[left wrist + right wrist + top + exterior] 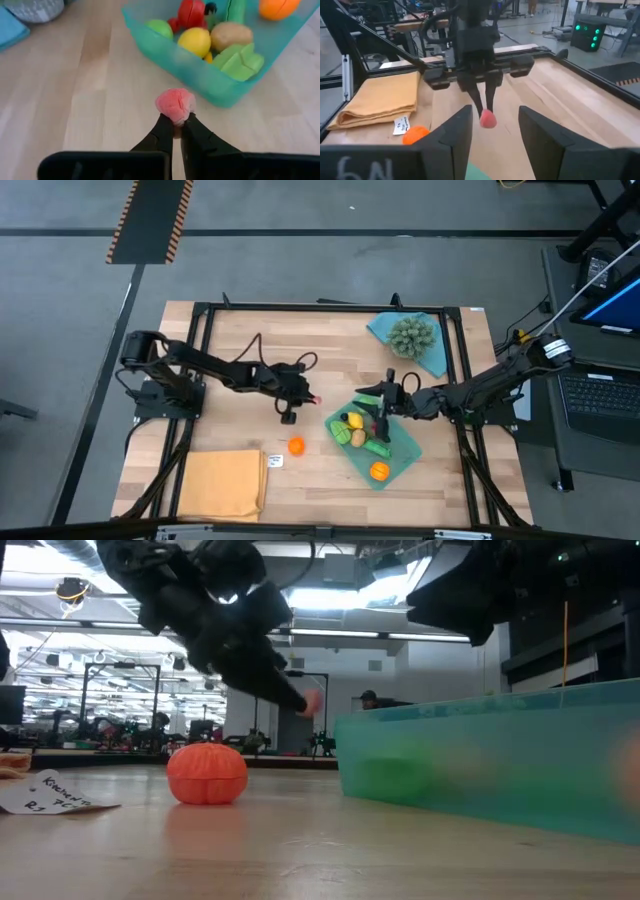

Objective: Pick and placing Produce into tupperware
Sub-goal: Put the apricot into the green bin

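Pink and slightly lumpy, a small soft-looking produce piece (175,105) is pinched at the very tips of the left tool (176,122), whose 2 slim dark fingers are pressed nearly together around it. It hangs clear of the pale wood surface (240,360), near the tupperware (220,87) but outside its wall, which reads as a lift made ready for the short carry over the rim.

That container is shallow, translucent teal plastic with rounded corners, and it already holds a crowd of glossy toy pieces: a yellow lemon shape (196,41), a tan potato shape (231,35), green slices (240,61), a red piece (191,12) and an orange one (277,7). A ribbed orange piece (296,446) sits alone on the surface beside a small paper tag (275,461), probably waiting for its turn.

The right tool (384,398) waits above the container's far edge, its broad fingers spread apart and gripping nothing. A folded orange-yellow cloth (222,483) lies flat at the near left corner; a spiky grey-green ball (412,334) rests on a blue cloth (435,358) at the back.
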Robot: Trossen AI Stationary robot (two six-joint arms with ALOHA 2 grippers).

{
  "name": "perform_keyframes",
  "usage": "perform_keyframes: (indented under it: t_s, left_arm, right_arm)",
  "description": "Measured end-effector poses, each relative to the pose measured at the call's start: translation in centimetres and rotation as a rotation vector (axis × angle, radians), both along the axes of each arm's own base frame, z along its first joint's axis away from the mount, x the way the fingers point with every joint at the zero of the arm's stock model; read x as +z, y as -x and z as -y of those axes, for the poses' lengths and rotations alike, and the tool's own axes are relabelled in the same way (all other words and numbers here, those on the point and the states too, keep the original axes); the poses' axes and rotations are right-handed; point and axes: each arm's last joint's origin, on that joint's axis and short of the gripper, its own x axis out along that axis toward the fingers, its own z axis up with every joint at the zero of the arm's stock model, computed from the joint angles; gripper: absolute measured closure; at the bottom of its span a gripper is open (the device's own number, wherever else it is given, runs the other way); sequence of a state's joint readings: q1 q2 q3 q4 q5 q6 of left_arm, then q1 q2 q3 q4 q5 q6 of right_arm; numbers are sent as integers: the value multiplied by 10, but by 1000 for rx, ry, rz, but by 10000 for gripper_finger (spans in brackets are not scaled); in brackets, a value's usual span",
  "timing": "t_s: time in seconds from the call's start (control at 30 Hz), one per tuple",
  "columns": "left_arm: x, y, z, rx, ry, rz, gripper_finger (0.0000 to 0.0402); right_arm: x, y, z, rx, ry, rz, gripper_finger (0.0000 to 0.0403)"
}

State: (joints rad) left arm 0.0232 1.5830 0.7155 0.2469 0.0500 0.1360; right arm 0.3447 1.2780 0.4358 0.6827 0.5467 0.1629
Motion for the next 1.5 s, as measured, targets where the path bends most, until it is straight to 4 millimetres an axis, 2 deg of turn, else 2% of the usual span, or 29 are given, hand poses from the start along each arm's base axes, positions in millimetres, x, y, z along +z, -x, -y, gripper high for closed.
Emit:
perform_keyframes:
  t_s: [0.17, 0.67, 0.87, 1.17, 1.3, 1.5]
  left_arm:
    - [10, 0, -5, -36, 24, 63, 392]
    - [37, -11, 0, -221, 94, 374, 395]
    - [41, -14, 1, -230, 91, 407, 394]
    - [62, -29, 2, -245, 76, 369, 395]
    - [59, -38, 5, -251, 87, 338, 395]
    - [41, -59, 12, -268, 98, 278, 395]
  right_arm:
    - [8, 8, -3, 43, 24, -13, 240]
    - [25, 43, -14, 165, 96, -77, 240]
    - [24, 45, -17, 201, 104, -94, 240]
    - [20, 47, -17, 210, 110, -134, 240]
    - [19, 52, -13, 209, 121, -120, 240]
    - [-5, 81, 4, 195, 77, 45, 240]
